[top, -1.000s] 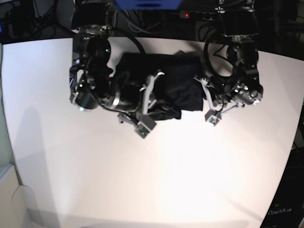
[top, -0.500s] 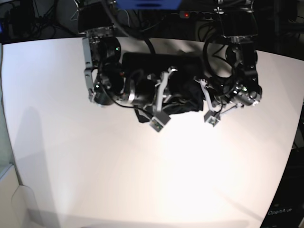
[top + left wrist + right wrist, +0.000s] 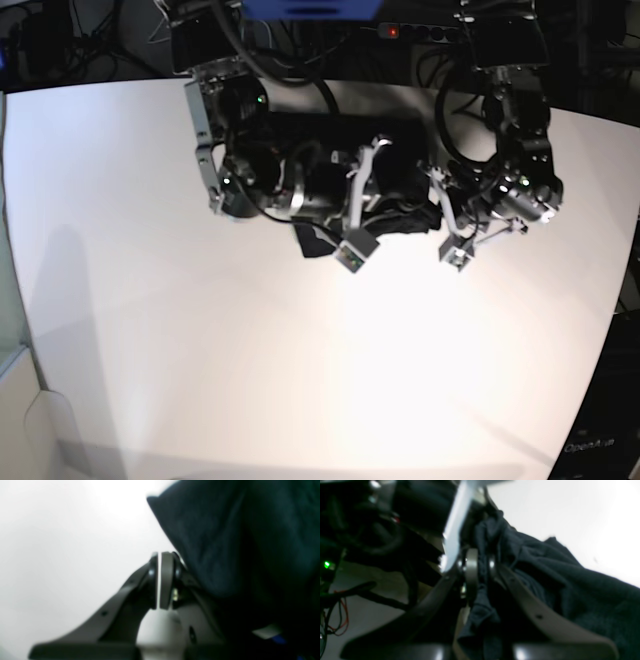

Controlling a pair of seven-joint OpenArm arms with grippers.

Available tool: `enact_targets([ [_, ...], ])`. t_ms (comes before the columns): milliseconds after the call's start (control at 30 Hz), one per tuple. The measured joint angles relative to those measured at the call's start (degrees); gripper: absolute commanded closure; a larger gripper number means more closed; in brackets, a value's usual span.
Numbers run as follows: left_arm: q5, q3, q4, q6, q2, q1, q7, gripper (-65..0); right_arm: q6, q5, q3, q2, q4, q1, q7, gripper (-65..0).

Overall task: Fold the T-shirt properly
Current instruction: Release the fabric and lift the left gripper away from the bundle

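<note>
One black T-shirt [image 3: 395, 190] lies bunched at the far middle of the white table [image 3: 200, 350], between two robot arms and largely hidden under them in the base view. There is one garment and two grippers.

The right gripper [image 3: 480, 565] is clamped on a fold of the T-shirt [image 3: 557, 585]: in the right wrist view a strand of dark fabric runs between the two pads [image 3: 471, 567], which stand only slightly apart, and the cloth trails off to the right over the table [image 3: 570, 512]. In the base view this gripper [image 3: 375, 160] sits above the right part of the heap.

The left gripper [image 3: 160, 580] has its two pads [image 3: 166, 580] pressed flat together with nothing seen between them. The T-shirt [image 3: 237, 542] lies just beside it, touching or overlapping one finger; blur prevents telling which. In the base view this gripper [image 3: 438, 195] is at the heap's right edge.
</note>
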Motion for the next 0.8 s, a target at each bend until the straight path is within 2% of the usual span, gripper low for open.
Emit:
enact_targets([
  [167, 0.2, -0.2, 2.4, 0.0, 0.0, 0.7, 1.9, -1.6, 0.0, -0.1, -0.9, 0.0, -2.3, 0.9, -0.2, -0.9],
  [300, 0.2, -3.4, 4.9, 0.0, 0.0, 1.5, 1.9, -1.6, -0.2, 0.0, -2.0, -0.1, -4.0, 3.3, 1.0, -0.9],
  [600, 0.0, -9.3, 5.6, 0.0, -3.9, 5.6, 1.6, -1.6, -0.2, -0.2, -2.1, 0.0, -7.0, 3.9, 2.3, -5.7],
  [800, 0.2, -12.8, 5.7, 0.0, -4.1, 7.0, 1.2, -1.6, -0.2, -0.2, -2.1, 0.0, -7.2, 4.0, 2.4, -5.7],
])
